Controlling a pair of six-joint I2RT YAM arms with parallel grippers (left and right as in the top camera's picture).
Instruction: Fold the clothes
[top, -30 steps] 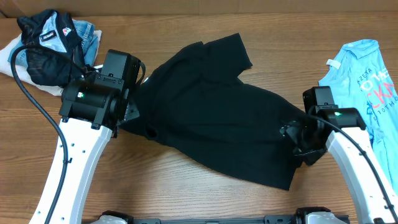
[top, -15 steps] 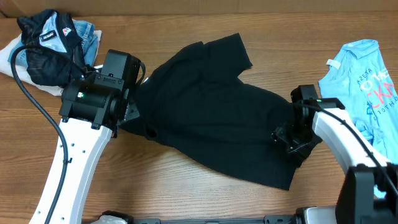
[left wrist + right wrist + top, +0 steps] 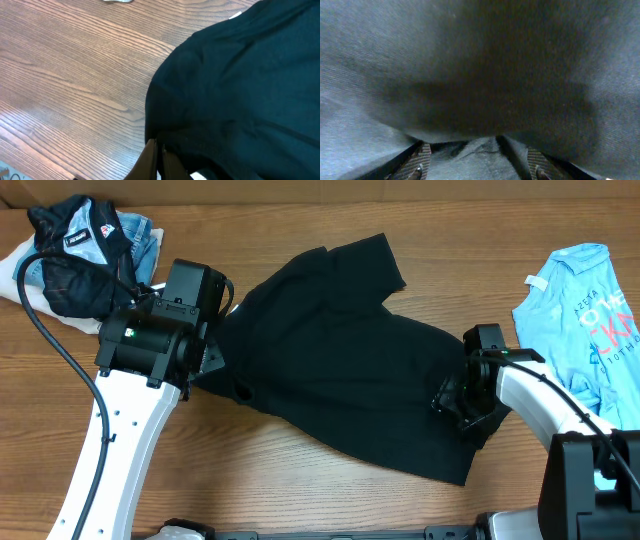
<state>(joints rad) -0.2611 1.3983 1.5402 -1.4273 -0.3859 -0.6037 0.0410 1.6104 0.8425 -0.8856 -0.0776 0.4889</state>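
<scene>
Your left gripper (image 3: 156, 159) is pinched shut on the black T-shirt (image 3: 330, 370) edge. Your right gripper (image 3: 479, 160) gapes over its right edge (bare table (image 3: 330, 495) beyond)

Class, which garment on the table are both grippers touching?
The black T-shirt, spread across the middle. The light-blue printed tee lies apart at the right edge; the bundled clothes sit far left.

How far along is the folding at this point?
Nothing looks folded: the black T-shirt lies rumpled and unfolded on the table. In hand: the left gripper pinches its edge, and the right gripper sits open with fabric between its fingers. Remaining: every fold of it, plus the light-blue tee and the heap of clothes at the far-left corner.
</scene>
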